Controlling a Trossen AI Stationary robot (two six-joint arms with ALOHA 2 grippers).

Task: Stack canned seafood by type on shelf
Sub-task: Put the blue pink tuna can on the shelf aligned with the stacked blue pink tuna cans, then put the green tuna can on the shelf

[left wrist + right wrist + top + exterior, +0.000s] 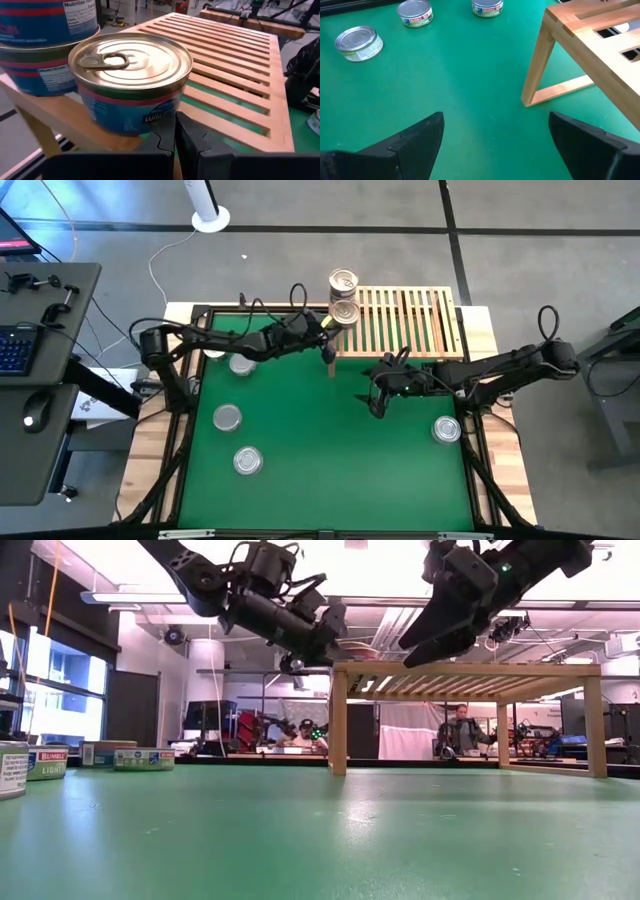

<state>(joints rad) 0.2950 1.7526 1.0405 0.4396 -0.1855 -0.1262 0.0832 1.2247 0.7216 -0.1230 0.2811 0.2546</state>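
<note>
The shelf (405, 320) is a low rack of light wood with many thin slats on top and short legs. It stands at the far side of the green table (320, 440).

At the shelf's left end stand tins. In the high view there are two spots of tins, one behind the other (343, 281), (345, 312). The left wrist view shows the near tin (131, 82) close up: it is round and squat, with a shiny gold lid, a pull tab and a blue label with a red stripe. Just behind it is a pile of two tins (42, 42) with blue and red labels.

The left gripper (328, 352) is at the shelf's left edge, just beside the near tin. Its jaws are shut and hold nothing.

The right gripper (376, 402) hangs above the green table in front of the shelf. Its jaws are wide apart, with nothing between them.

More tins stand apart on the table, with silver lids: three on the left (242, 363), (228, 417), (247, 461), and one on the right (447, 429) near the right arm.
</note>
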